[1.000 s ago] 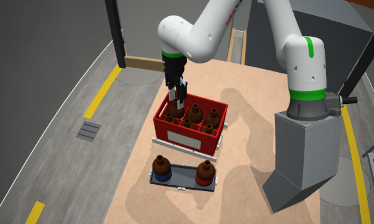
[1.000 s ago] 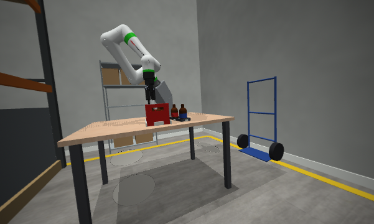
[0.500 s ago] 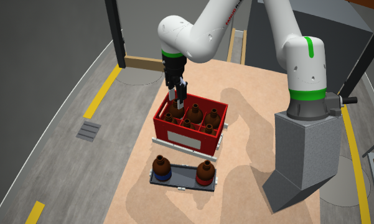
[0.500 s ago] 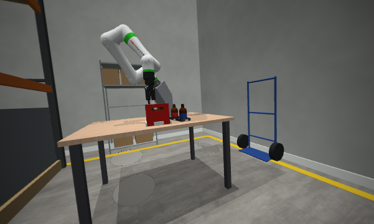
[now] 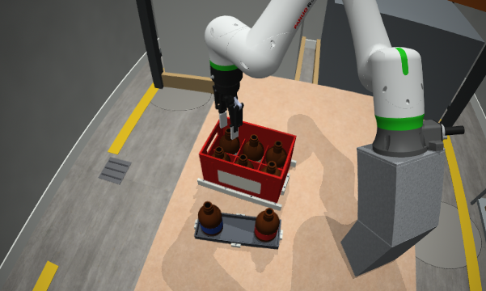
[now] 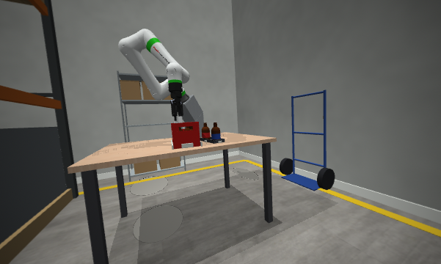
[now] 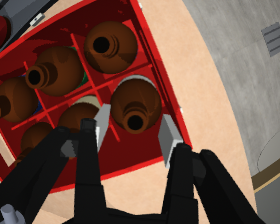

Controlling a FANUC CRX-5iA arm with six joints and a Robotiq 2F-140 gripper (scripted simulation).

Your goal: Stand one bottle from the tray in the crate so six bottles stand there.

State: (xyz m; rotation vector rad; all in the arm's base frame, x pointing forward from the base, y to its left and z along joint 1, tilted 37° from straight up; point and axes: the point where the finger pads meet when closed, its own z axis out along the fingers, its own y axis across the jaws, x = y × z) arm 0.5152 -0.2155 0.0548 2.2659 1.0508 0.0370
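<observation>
The red crate [image 5: 252, 162] sits on the wooden table, and each of its cells holds a brown bottle. My gripper [image 5: 231, 127] hangs over the far left corner cell. Its fingers straddle the neck of the bottle [image 5: 229, 141] standing there. In the wrist view the gripper [image 7: 132, 129] is partly open, with a gap on each side of that bottle [image 7: 135, 106]. The grey tray [image 5: 238, 231] in front of the crate carries a blue-labelled bottle [image 5: 209, 219] and a red-labelled bottle [image 5: 267, 225], both upright.
Metal rails [image 5: 239, 194] border the crate's base. The robot's grey pedestal [image 5: 396, 202] stands at the table's right side. A shelf rack [image 6: 139, 110] is behind the table and a blue hand truck [image 6: 308, 147] stands by the wall.
</observation>
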